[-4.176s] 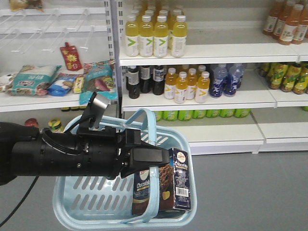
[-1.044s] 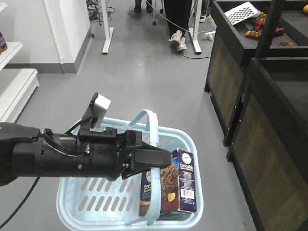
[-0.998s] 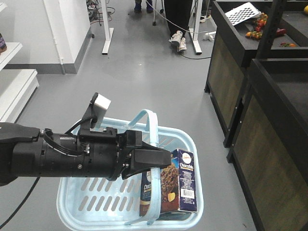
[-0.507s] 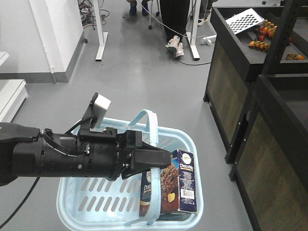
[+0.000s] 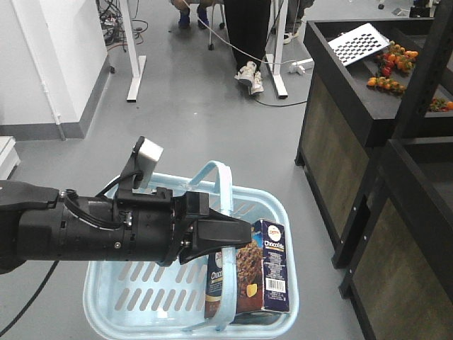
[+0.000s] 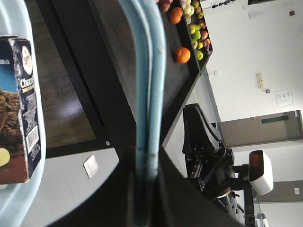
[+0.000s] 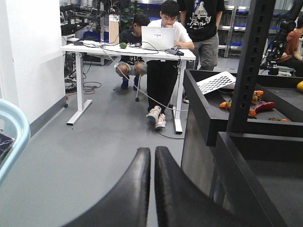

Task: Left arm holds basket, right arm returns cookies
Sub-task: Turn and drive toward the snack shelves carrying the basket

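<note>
**Basket gripped on the left, cookies standing inside**

Grey floor (image 5: 205, 134) all around in the front view, and a black produce stand (image 5: 368, 120) runs down the right side. Across the middle comes the left arm (image 5: 85, 234), thick and black, reaching to the right. Its tool (image 5: 237, 232) sits right at the handles of the light blue basket (image 5: 141, 294). The left wrist view gives what the front cannot: both handles (image 6: 147, 94) run together straight into the black tool, so it is clamped on them.

Now the cookies (image 5: 258, 273): the dark navy box stands upright in the right end of the basket, barcode side facing right, just under the left tool's tip. The wrist view catches part of its picture front, its edge and barcode (image 6: 19, 109).

The right arm (image 6: 206, 151) shows beyond the stand in the left wrist view alone. Its own camera settles the right tool (image 7: 152, 152): both black fingers lie together with nothing between them, out over the floor, well apart from the box. That view also adds a white surface (image 7: 128, 49) with a laptop (image 7: 158, 38). Oranges (image 6: 182, 54) lie on the stand.
</note>
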Motion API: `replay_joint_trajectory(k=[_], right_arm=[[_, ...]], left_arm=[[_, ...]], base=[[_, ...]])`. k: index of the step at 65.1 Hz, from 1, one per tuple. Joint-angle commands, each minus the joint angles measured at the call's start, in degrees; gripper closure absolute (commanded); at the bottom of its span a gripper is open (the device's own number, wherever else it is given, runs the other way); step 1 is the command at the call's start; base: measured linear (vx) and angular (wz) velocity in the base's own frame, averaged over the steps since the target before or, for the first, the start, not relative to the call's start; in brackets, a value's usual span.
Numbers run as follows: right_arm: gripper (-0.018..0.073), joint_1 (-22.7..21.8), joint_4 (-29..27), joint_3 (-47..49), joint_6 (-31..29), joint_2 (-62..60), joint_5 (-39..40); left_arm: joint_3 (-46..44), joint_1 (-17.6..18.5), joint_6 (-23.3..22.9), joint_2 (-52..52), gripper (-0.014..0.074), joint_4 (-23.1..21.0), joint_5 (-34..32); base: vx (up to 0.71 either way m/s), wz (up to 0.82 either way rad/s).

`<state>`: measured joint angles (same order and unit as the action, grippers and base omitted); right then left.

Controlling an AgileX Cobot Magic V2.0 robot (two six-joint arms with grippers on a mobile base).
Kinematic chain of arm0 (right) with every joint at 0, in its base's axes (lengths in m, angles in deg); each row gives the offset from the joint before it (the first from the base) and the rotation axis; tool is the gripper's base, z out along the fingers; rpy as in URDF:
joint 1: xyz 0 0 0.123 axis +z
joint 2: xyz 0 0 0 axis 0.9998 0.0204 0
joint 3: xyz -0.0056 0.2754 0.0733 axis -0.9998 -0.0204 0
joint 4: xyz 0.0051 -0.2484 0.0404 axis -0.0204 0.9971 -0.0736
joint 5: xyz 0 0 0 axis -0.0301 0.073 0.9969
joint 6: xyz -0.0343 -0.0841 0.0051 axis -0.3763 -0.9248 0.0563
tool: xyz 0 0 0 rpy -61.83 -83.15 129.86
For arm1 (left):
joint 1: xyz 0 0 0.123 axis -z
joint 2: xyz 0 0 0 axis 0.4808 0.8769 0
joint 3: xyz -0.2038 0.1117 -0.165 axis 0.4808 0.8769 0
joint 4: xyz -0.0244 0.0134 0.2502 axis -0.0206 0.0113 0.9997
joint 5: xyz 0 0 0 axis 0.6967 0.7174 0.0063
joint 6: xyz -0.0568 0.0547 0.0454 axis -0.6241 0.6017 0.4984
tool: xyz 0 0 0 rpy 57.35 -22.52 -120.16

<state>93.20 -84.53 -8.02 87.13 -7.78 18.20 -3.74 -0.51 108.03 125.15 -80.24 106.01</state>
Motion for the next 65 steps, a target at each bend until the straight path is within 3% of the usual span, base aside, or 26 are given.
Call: replay_joint_trajectory(k=[1, 65], right_arm=[[0.0570, -0.4, 0.5, -1.0, 0.0, -0.7, 4.3], [0.0570, -0.4, 0.5, -1.0, 0.0, -0.7, 4.3]], left_arm=[[-1.9, 0.3, 0.7, -2.4, 0.0599, -6.3, 2.9], [-1.9, 0.3, 0.7, -2.4, 0.0599, -6.3, 2.9]], base=[[0.30, -0.01], [0.28, 0.07]])
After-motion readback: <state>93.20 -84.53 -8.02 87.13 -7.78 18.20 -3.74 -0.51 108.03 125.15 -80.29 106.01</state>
